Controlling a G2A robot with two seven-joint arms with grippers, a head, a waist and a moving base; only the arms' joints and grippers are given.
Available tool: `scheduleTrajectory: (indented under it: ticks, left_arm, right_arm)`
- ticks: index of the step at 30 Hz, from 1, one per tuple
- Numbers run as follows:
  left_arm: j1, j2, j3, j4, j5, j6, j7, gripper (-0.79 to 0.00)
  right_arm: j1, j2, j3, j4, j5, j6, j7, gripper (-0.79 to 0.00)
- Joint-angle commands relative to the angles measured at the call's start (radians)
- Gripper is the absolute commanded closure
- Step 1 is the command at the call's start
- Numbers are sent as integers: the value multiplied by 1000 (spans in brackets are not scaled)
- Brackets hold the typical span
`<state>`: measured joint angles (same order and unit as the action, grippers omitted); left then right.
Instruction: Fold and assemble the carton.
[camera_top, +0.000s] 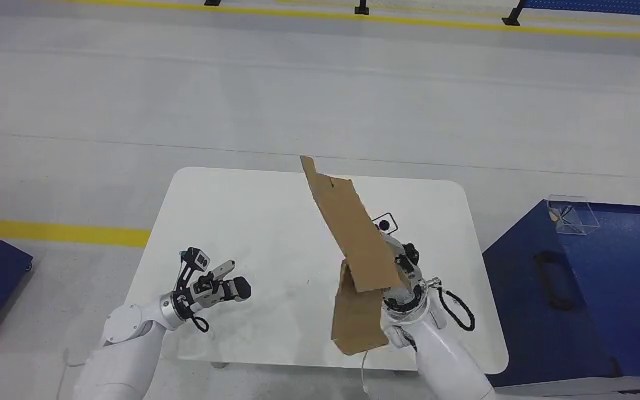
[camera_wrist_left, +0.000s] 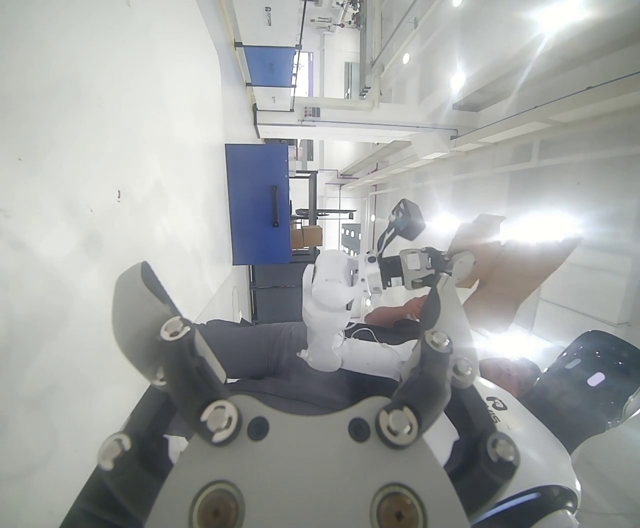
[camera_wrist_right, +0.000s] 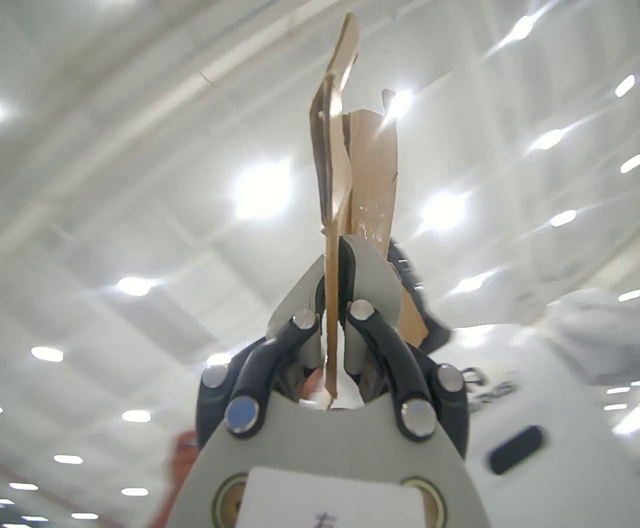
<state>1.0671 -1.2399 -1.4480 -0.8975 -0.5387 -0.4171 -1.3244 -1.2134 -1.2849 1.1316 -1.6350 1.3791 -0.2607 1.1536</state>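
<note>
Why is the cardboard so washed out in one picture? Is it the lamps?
Left wrist view: starburst glare from ceiling lamps spreads over the flat brown cardboard carton held by the right gripper. Right wrist view: the camera looks up into the lamps, so the carton is backlit. Top view: even light, no glare on the white table.

Carton: plain brown cardboard, no print pattern; cut edge paler tan; few whitish scuffs close to my grip.

My right gripper: silver-grey fingers, black links, shiny steel bolts, light grey base plate.

My left gripper: same silver-grey and black, same shiny bolts.

Table: white, plain, few small dark specks.

Floor: pale grey, with yellow stripe across it.

Cabinet: deep blue, with black handle.
</note>
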Motion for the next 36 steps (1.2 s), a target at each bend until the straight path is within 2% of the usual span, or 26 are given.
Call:
scheduleTrajectory:
  ticks: [1,6,9,11,22,24,26,30,34,36]
  left_arm:
    - [0,0,0,0,0,0,0,-785]
    - [0,0,0,0,0,0,0,-785]
    - [0,0,0,0,0,0,0,-785]
    - [0,0,0,0,0,0,0,-785]
    - [0,0,0,0,0,0,0,-785]
    - [0,0,0,0,0,0,0,-785]
    - [0,0,0,0,0,0,0,-785]
    - [0,0,0,0,0,0,0,-785]
    - [0,0,0,0,0,0,0,-785]
    - [0,0,0,0,0,0,0,-785]
  right_arm:
    - [-26,11,82,-52,-338,-245,-64,0]
    - [-134,21,233,-205,-815,-570,-259,0]
    - [-190,15,301,-261,-1002,-693,-386,0]
    - [-219,8,321,-289,-1083,-741,-467,0]
    - [-224,7,321,-296,-1096,-728,-490,0]
    - [-208,9,366,-321,-1158,-752,-509,0]
    - [-188,10,452,-370,-1293,-752,-520,0]
    - [-146,12,646,-536,-1716,-752,-552,0]
    - [-139,22,731,-707,-2125,-752,-667,0]
    - [-119,36,730,-715,-2322,-752,-777,0]
